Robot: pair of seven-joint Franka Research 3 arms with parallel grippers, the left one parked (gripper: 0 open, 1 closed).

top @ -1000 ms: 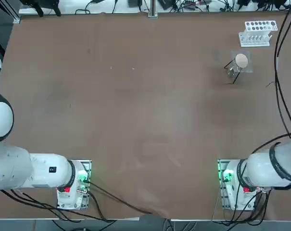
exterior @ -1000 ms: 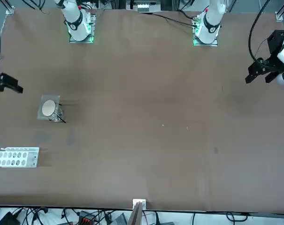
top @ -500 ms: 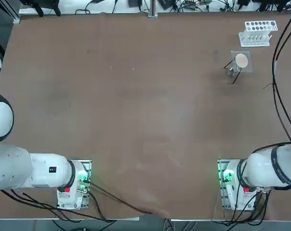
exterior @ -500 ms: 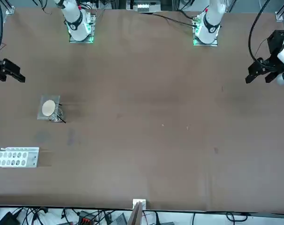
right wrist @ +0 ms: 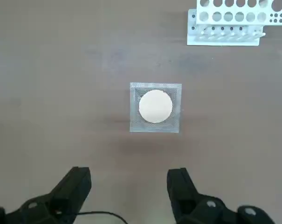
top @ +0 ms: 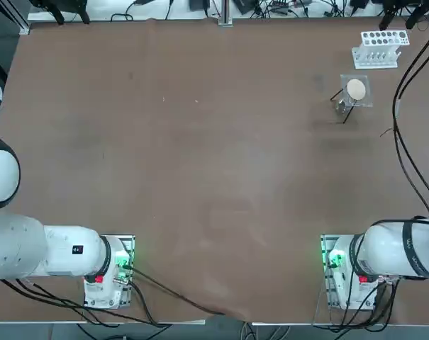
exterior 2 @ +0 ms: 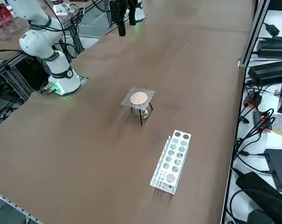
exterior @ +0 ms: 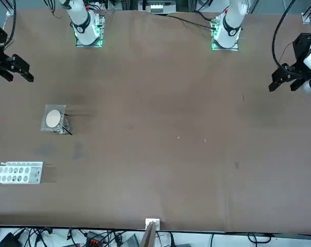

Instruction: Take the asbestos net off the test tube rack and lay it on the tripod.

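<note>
The asbestos net [right wrist: 155, 107], a grey mesh square with a beige disc, lies flat on top of the tripod [exterior 2: 141, 114]. The net also shows from overhead [top: 356, 90] and from across the table [exterior: 53, 119]. The white test tube rack [exterior 2: 173, 161] stands apart from it near the far right corner [top: 379, 48], with nothing on its holes. My right gripper [right wrist: 129, 173] hangs high above the table, well clear of the net, open and holding nothing. From across the table the right gripper [exterior: 19, 74] sits at the picture's left edge.
Cables trail along the table's right edge [top: 405, 142] and past its far edge. The two arm bases [top: 342, 273] stand on the near side. A broad brown tabletop [top: 214, 156] stretches between them and the rack.
My right gripper has drawn away from the tripod toward the robot's side, staying open. The net, tripod and rack have not moved.
</note>
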